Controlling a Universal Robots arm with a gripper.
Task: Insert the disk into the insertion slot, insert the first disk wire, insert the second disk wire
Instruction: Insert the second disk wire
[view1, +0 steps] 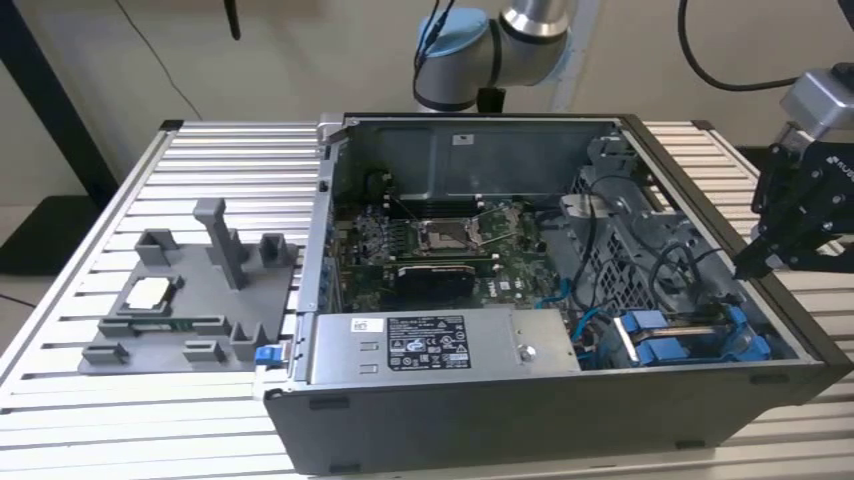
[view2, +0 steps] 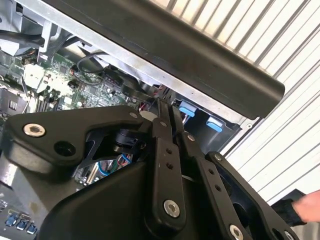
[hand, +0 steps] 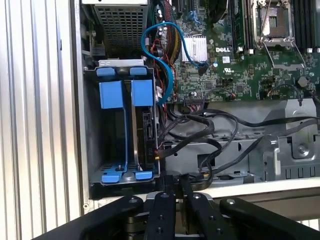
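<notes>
From here, the exterior view puts my gripper (view1: 742, 268) at three o'clock of the computer case (view1: 534, 420), and the picture's edge cuts off part of its body. In the first wrist view the disk (hand: 148, 131) shows me one dark edge, with the rest behind its blue carrier (hand: 142, 92). In the second wrist view a blurred pale shape (view2: 306, 204) is cut by the edge, and I cannot identify it.

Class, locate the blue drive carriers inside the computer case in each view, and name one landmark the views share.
Exterior view: the blue carriers sit in the case's near corner, on the exterior view's right.
First wrist view: the blue carriers stand between the ribbed table and the black cables.
Second wrist view: their blue tabs peek out beside the case's dark rim.
Shared landmark: the green motherboard.
</notes>
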